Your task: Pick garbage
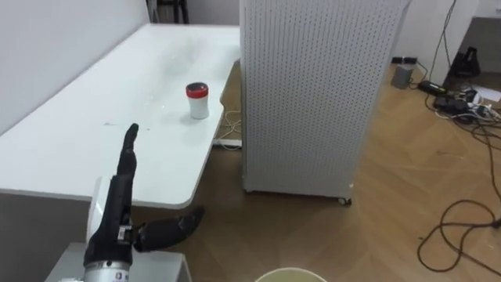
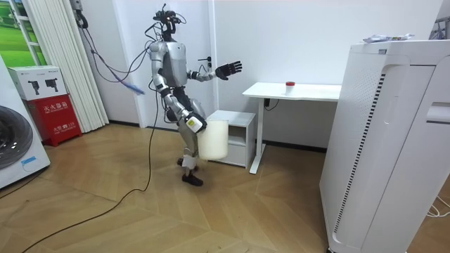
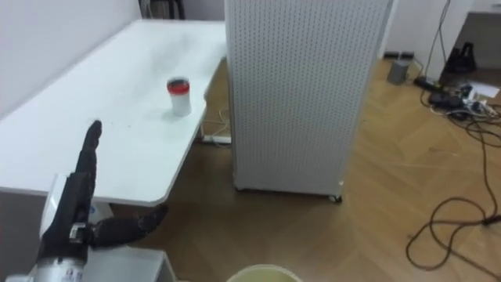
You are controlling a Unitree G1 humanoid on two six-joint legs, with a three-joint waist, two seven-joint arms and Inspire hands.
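A small white cup with a red lid (image 1: 198,100) stands on the white desk (image 1: 94,149) near its right edge; in the room view the cup (image 2: 290,84) is a red dot on the desk (image 2: 316,91). My left hand (image 1: 117,200) is raised just short of the desk's near edge, open, fingers straight and thumb spread, well short of the cup. In the room view I stand left of the desk with that left hand (image 2: 228,69) held out. My right hand (image 2: 195,125) hangs low at the top of a pale bin (image 2: 213,138); its rim (image 1: 291,275) shows below.
A tall white perforated cabinet on casters (image 1: 313,94) stands right of the desk, close to its edge. Cables (image 1: 458,227) lie on the wood floor at the right. A low white cabinet (image 2: 238,133) sits by the desk, and a washing machine (image 2: 17,147) stands at the room view's left.
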